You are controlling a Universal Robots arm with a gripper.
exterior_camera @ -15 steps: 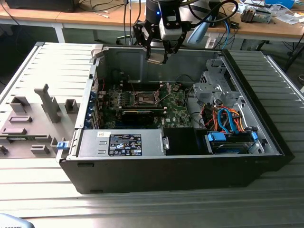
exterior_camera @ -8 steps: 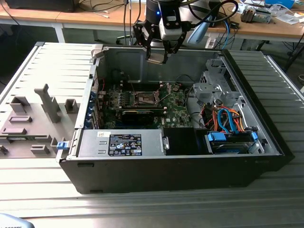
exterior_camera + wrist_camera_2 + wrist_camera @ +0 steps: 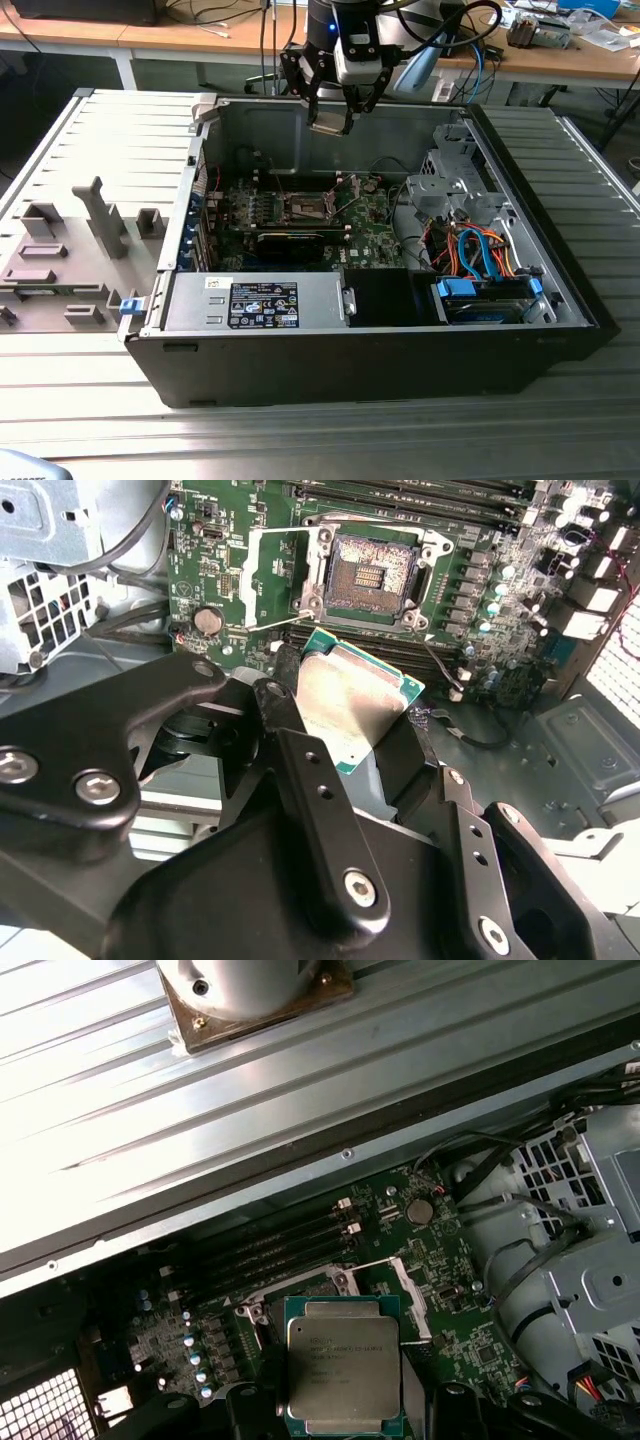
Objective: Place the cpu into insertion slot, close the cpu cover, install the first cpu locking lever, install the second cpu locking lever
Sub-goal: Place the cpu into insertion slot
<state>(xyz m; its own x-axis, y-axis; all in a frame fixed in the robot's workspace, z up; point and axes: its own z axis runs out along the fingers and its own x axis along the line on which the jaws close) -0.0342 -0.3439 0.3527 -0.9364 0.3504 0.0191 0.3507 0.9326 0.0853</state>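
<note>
The hand (image 3: pixel 330 112) is pinching the cpu (image 3: pixel 352 702) by two opposite edges and holding it in the air, clear of the insertion slot (image 3: pixel 368 572). The slot sits bare on the green motherboard (image 3: pixel 500 590) inside the open computer case (image 3: pixel 300 370). The cpu cover (image 3: pixel 252 580) is flipped up just beside the slot - in the first wrist view the chip's printed metal top faces the camera.
</note>
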